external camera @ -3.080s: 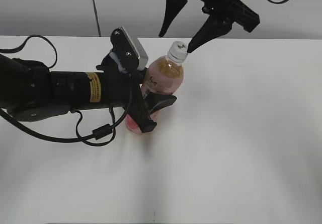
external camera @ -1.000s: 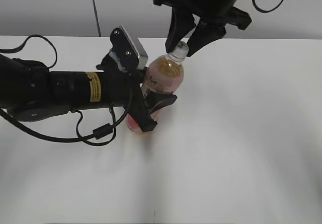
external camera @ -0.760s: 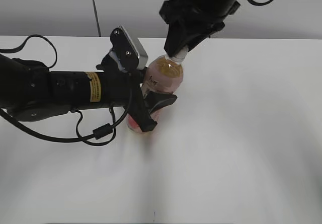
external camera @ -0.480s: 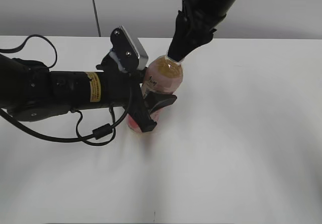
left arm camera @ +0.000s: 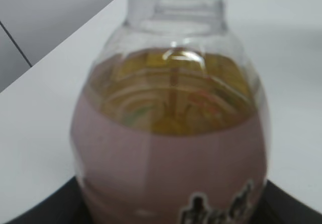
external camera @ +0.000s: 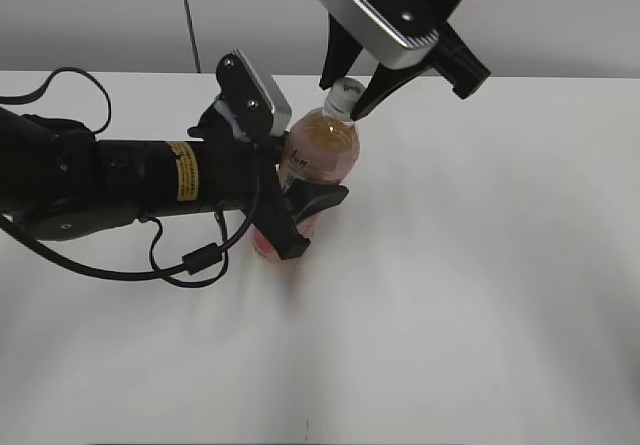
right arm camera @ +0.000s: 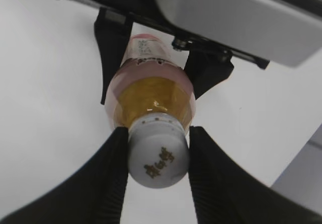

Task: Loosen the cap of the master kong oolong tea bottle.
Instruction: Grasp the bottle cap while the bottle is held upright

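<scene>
Your right claw clamped on cap, atop tilted oolong tea bottle; left claw clamps bottle body below.

White table — tea bottle held tilted

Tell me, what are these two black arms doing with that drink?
The left gripper clamps the master kong oolong tea bottle tilted over the white table. The right gripper comes from above, its fingers pressed on either side of the white cap, set to twist it. The cap is on the neck.
</scene>
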Action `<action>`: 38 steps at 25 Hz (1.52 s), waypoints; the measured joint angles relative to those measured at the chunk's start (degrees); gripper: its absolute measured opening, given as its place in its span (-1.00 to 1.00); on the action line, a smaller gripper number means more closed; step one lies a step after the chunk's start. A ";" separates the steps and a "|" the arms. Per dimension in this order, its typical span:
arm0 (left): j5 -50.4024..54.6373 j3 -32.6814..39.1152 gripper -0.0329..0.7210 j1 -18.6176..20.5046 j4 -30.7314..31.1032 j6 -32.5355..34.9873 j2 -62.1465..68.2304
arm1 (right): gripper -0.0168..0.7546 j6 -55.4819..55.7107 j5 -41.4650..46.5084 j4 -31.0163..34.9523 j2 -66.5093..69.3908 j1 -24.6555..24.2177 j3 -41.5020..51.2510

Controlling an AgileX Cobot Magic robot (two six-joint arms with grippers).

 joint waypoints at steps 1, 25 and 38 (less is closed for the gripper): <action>0.12 0.00 0.15 0.00 -0.07 0.00 0.00 | -0.24 -6.21 -0.02 0.00 0.00 0.00 0.00; -1.25 -0.06 0.15 0.02 -0.07 0.00 -0.46 | -0.19 -26.85 0.70 0.06 -1.60 0.05 0.00; 1.12 0.00 0.15 0.02 0.58 0.00 -0.46 | 0.54 6.20 -0.75 2.08 -4.37 0.16 -0.06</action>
